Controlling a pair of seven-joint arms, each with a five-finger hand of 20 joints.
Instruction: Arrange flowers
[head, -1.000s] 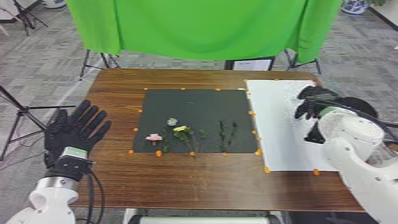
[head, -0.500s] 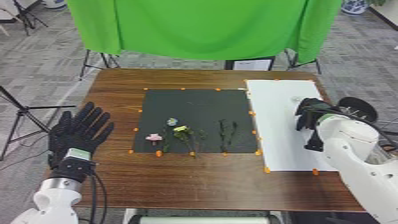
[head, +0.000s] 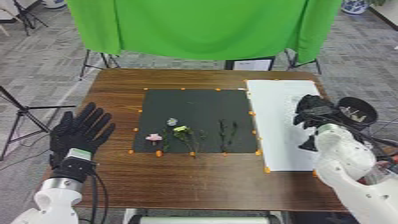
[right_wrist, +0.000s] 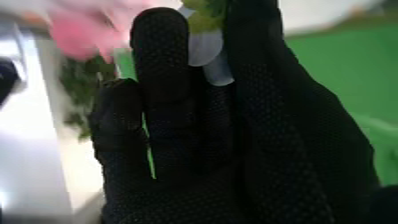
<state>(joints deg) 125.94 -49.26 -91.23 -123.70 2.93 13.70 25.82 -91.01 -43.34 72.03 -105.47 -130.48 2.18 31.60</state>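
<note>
Right hand (head: 311, 112) looks partly curled, can't tell if it's holding anything. Yellow flower (head: 181, 129) seems light, fragile; pinch the stem (head: 193, 145).

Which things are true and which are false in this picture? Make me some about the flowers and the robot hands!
1. The pink flower lies on the dark mat. True.
2. The right robot hand is above the dark mat. False: the right robot hand is over the white paper.
3. The yellow flower stands in a vase. False: the yellow flower lies on the dark mat.
4. The left robot hand is curled into a fist. False: the left robot hand has its fingers straight and spread.
5. The big cloth beyond the table is green. True.
</note>
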